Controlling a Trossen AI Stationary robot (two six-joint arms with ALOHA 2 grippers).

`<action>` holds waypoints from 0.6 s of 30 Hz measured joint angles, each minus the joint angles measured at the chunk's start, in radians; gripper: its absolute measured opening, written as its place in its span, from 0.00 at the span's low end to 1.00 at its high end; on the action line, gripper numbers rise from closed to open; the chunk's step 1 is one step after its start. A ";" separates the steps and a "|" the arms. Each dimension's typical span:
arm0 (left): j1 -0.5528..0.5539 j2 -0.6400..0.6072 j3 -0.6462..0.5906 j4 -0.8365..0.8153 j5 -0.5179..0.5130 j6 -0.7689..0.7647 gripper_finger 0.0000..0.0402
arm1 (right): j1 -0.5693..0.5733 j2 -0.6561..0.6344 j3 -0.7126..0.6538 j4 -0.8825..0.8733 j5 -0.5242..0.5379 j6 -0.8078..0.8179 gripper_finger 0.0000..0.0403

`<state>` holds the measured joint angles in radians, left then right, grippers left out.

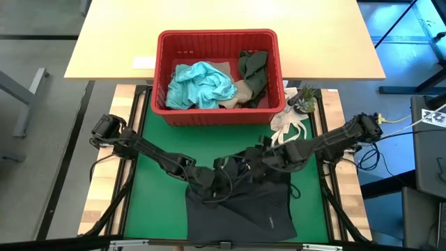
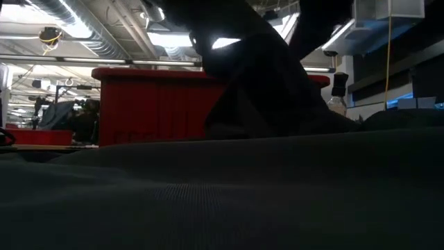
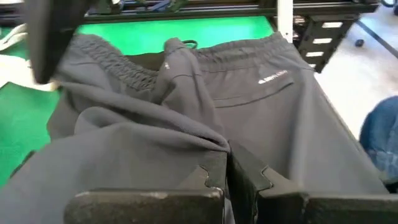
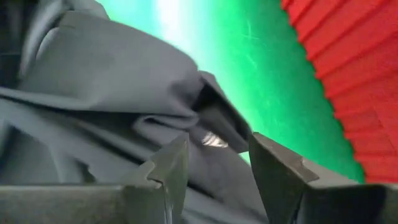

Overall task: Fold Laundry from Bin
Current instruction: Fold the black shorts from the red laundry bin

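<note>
Currently: both grippers on the dark grey garment at the near edge of the green mat.
Left gripper has its jaws pinched fully closed on a fold of the fabric. Right gripper has jaws partly open, straddling a ridge of the same cloth. Red bin sits at the mat's far edge, holding teal, olive and tan pieces.

Overhead, table-level and two close wrist cameras all share the dark garment on the mat.
</note>
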<state>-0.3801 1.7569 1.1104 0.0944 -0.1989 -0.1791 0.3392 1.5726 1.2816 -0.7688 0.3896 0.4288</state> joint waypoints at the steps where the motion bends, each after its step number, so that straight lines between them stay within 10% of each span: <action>1: -0.008 0.000 0.000 0.000 0.000 0.000 0.00 | -0.017 0.000 0.000 0.013 -0.022 -0.042 0.41; 10: -0.042 0.018 0.000 0.000 0.000 0.006 0.00 | -0.118 0.024 0.000 0.177 -0.341 -0.383 0.41; 18: -0.049 0.040 -0.001 -0.007 -0.004 0.006 0.00 | -0.119 0.100 0.000 0.251 -0.409 -0.645 0.41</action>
<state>-0.4286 1.7966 1.1099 0.0871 -0.2026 -0.1726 0.2200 1.6731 1.2818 -0.5175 -0.0197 -0.2159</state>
